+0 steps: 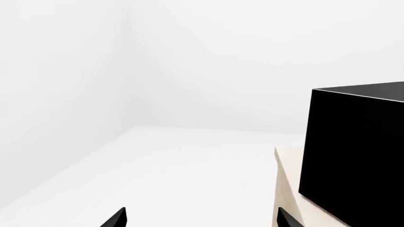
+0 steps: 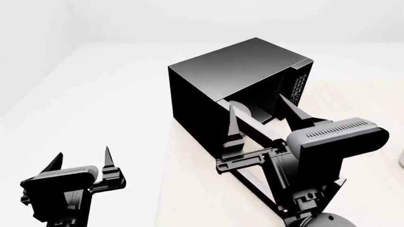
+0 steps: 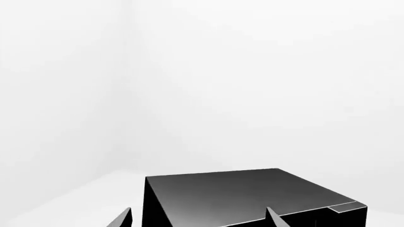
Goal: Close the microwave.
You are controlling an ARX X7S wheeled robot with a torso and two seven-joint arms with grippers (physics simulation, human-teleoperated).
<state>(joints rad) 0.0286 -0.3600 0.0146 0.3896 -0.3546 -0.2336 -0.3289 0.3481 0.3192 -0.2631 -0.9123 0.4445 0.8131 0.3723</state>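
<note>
The microwave (image 2: 227, 71) is a large black box on the beige table (image 2: 189, 194), its keypad panel (image 2: 296, 87) at the right of its front. Its door (image 2: 256, 130) stands swung out toward me, mostly hidden behind my right arm, and a white plate (image 2: 243, 111) shows inside. My right gripper (image 2: 256, 101) is open in front of the opening, one finger on each side of the door's top edge. The right wrist view shows the microwave's top (image 3: 240, 194) beyond the open gripper (image 3: 198, 218). My left gripper (image 2: 83, 151) hangs open and empty left of the table.
The table's left corner (image 1: 287, 179) and the microwave's black side (image 1: 353, 151) appear in the left wrist view, past the open left gripper (image 1: 200, 220). A pale object (image 2: 400, 160) is cut off by the head view's right edge. White floor and walls surround everything.
</note>
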